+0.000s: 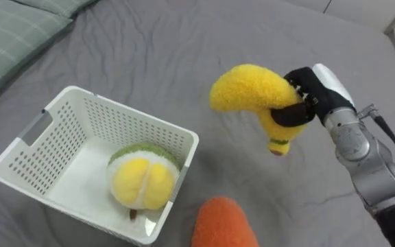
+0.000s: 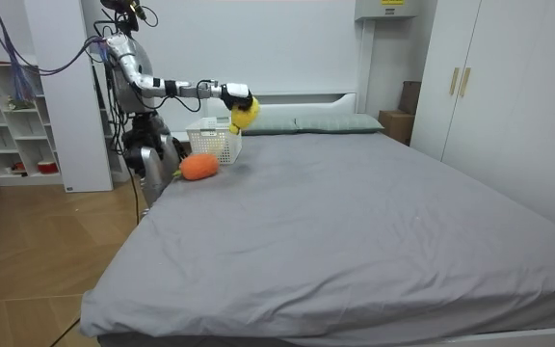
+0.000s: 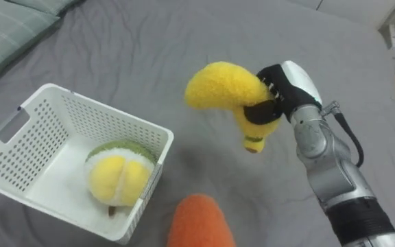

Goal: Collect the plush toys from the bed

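**A:** Which step is happening here?
**B:** The right hand (image 1: pixel 319 88) is holding the plush banana (image 1: pixel 251 89) aloft, fingers curled tight round its middle, above the grey bed (image 1: pixel 184 48).
**A:** And next?
**B:** Probably swinging leftward over the white lattice basket (image 1: pixel 125 113) sitting down to the hand's left, then releasing (a round yellow-green plush (image 1: pixel 142 180) is already lying inside). A fuzzy orange carrot (image 1: pixel 223 223) is waiting below the hand.
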